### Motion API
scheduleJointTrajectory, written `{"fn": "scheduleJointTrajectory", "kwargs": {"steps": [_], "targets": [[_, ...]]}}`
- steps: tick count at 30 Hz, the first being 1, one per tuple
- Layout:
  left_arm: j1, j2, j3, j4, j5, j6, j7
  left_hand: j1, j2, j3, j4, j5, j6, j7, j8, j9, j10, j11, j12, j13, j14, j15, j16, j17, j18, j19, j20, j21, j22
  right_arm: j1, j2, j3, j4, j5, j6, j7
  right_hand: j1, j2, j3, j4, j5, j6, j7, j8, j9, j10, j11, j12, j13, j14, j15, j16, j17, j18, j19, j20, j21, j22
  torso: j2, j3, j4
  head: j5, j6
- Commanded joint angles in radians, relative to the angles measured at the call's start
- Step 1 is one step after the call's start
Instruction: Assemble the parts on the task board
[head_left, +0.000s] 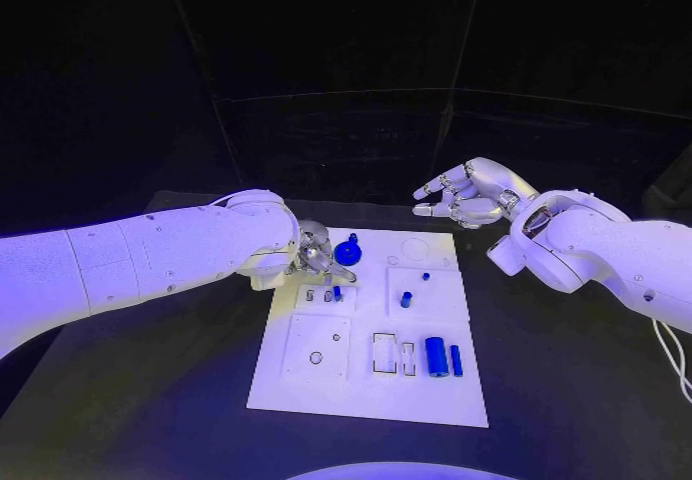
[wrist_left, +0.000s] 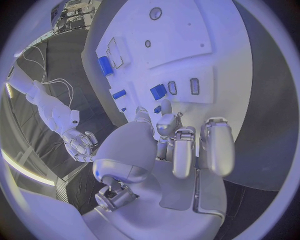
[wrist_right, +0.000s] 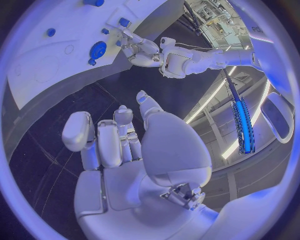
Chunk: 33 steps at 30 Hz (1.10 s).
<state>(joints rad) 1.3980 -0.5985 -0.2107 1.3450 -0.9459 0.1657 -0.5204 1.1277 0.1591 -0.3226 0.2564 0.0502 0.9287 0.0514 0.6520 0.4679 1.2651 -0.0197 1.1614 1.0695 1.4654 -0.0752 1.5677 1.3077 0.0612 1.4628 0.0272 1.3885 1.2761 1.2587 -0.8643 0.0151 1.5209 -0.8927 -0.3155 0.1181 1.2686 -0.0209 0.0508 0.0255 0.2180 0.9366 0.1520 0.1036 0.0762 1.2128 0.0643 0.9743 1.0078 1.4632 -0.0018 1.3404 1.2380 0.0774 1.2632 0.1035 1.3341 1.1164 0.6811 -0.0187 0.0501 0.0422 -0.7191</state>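
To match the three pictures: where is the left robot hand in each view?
Head view: left robot hand over the far left part of the board.
Left wrist view: hand in the middle, fingers toward the board.
Right wrist view: hand at the board, beside a round blue part.
Shared landmark: the white board.

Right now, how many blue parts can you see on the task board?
6, possibly more under the left hand: a round one at the task board's far edge, a small one by the hand's fingers, two mid-board, and two cylinders side by side nearer the robot.
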Motion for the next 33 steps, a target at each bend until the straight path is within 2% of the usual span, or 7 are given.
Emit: {"fn": "scheduleJointTrajectory", "kwargs": {"steps": [1,4,13,33], "targets": [[0.001,0.006,0.000,-0.007,-0.007,0.038,-0.012,-0.005,0.002,-0.008,-0.001,-0.002,-0.009,0.000,0.006,0.001,0.008,0.001,0.004,0.002,0.105,-0.007,0.003,0.263,-0.008,0.030,-0.003,0.005,0.002,0.002,0.003,0.001,-0.002,-0.008,0.007,-0.003,0.005,0.003,-0.006,0.001,0.006,0.002,0.001,0.007,-0.001,-0.007,0.001,-0.003,-0.001,0.033,-0.008,-0.006,-0.002,0.020,-0.007,0.000,-0.005,-0.001,0.000,-0.0005,0.0003,0.000,-0.003],[0.001,0.014,-0.001,-0.019,-0.007,0.047,-0.013,-0.006,0.003,-0.008,-0.001,-0.002,-0.010,-0.001,0.010,0.005,0.010,0.000,0.006,0.004,0.105,-0.007,0.003,0.263,-0.008,0.031,-0.004,0.007,0.005,0.002,0.004,0.001,-0.003,-0.008,0.008,-0.004,0.005,0.003,-0.006,0.001,0.006,0.002,0.001,0.007,-0.001,-0.007,0.001,-0.003,-0.001,0.033,-0.008,-0.006,-0.002,0.020,-0.007,0.000,-0.005,-0.001,-0.001,-0.0001,-0.0007,0.000,-0.005],[-0.002,0.030,-0.016,-0.041,-0.007,0.055,-0.015,-0.006,0.003,-0.008,-0.001,-0.002,-0.011,-0.001,0.011,0.007,0.008,0.000,0.004,0.001,0.105,-0.007,0.003,0.263,-0.008,0.030,-0.004,0.007,0.004,0.002,0.007,0.001,-0.007,-0.016,0.018,-0.010,0.005,0.004,-0.008,0.001,0.010,0.002,0.001,0.007,-0.002,-0.007,0.001,-0.003,-0.001,0.033,-0.008,-0.007,-0.003,0.021,-0.008,0.000,-0.007,-0.004,0.000,-0.0006,0.0006,0.001,-0.013],[-0.006,0.039,-0.020,-0.036,-0.007,0.070,-0.016,-0.002,0.005,-0.007,-0.005,-0.002,-0.014,-0.002,0.018,0.015,0.008,0.000,0.004,0.002,0.105,-0.008,0.003,0.263,-0.008,0.029,-0.004,0.007,0.004,0.002,0.014,0.001,-0.015,-0.024,0.023,-0.016,0.005,0.004,-0.008,0.001,0.010,0.002,0.001,0.007,-0.002,-0.007,0.001,-0.003,-0.001,0.033,-0.008,-0.007,-0.003,0.021,-0.008,0.000,-0.007,-0.004,-0.002,0.0008,0.0008,0.000,-0.022]]}}
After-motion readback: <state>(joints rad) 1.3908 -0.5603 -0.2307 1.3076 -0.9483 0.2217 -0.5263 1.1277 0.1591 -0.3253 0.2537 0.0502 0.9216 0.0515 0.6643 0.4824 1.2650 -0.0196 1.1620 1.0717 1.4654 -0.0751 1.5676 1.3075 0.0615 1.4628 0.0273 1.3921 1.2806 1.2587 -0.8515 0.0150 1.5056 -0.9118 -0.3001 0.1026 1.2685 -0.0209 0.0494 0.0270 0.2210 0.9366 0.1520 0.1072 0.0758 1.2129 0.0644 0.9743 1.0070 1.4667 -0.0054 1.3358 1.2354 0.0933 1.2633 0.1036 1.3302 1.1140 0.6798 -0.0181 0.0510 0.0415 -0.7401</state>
